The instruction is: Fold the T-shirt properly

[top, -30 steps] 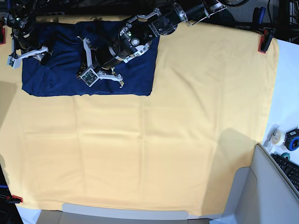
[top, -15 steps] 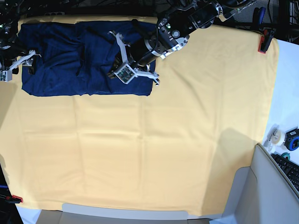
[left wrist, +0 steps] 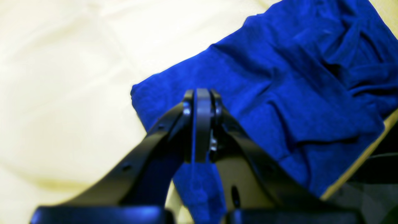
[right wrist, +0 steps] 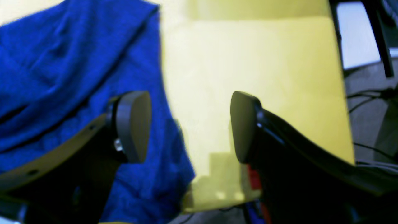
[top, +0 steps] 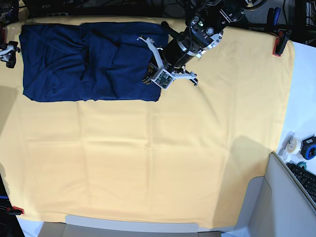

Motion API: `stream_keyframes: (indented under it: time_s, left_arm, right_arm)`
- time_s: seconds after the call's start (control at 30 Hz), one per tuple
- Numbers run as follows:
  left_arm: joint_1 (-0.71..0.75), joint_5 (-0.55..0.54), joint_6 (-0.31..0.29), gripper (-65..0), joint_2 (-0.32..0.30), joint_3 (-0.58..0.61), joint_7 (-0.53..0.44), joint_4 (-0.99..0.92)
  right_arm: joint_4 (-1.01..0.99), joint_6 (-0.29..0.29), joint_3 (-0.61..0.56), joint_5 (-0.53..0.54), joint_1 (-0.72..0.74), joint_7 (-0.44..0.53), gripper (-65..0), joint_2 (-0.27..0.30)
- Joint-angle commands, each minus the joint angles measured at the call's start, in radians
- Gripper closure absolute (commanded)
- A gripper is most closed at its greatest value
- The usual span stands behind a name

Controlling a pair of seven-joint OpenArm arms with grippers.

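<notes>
**Shirt folded at far corner, both pincers off it**

Beneath and beside the left pincer [left wrist: 199, 124] lies the T-shirt [top: 91, 61], a dark navy rectangle flat on the yellow table cloth [top: 158, 158] that covers the table. Left pincer is fully closed, tips pressed together, nothing between them; it hovers over the shirt's near corner, right at the shirt's edge in the base view [top: 165, 79]. Wrist view shows creases and a bunched ridge in the fabric [left wrist: 295, 93] beyond the tips, bare cloth to one side.

Right pincer [right wrist: 189, 124] stands wide, empty; the shirt's edge [right wrist: 77, 77] runs past one finger [right wrist: 133, 124], yellow cloth fills the gap and lies behind the other finger. In the base view only a bit of that pincer [top: 7, 52] shows at the frame's edge, just beside the shirt's opposite end.

Well apart from both pincers: a red clamp [top: 280, 42] at the cloth's corner, a tape roll [top: 294, 144] and a keyboard [top: 303, 177] off the cloth.
</notes>
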Motion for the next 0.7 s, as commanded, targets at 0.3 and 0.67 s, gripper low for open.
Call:
stream_keyframes:
  time_s: [0.3, 0.67]
  left_arm:
    - [0.118, -0.002, -0.003, -6.1, -0.022, -0.116, -0.032, 0.026]
    - [0.198, -0.002, -0.003, -11.2, -0.022, -0.245, -0.121, 0.026]
  right_arm:
    - [-0.198, 0.005, 0.0, 0.006, 0.008, 0.007, -39.7, 0.052]
    - [-0.325, 0.005, -0.168, 0.032, 0.12, 0.007, -39.7, 0.1]
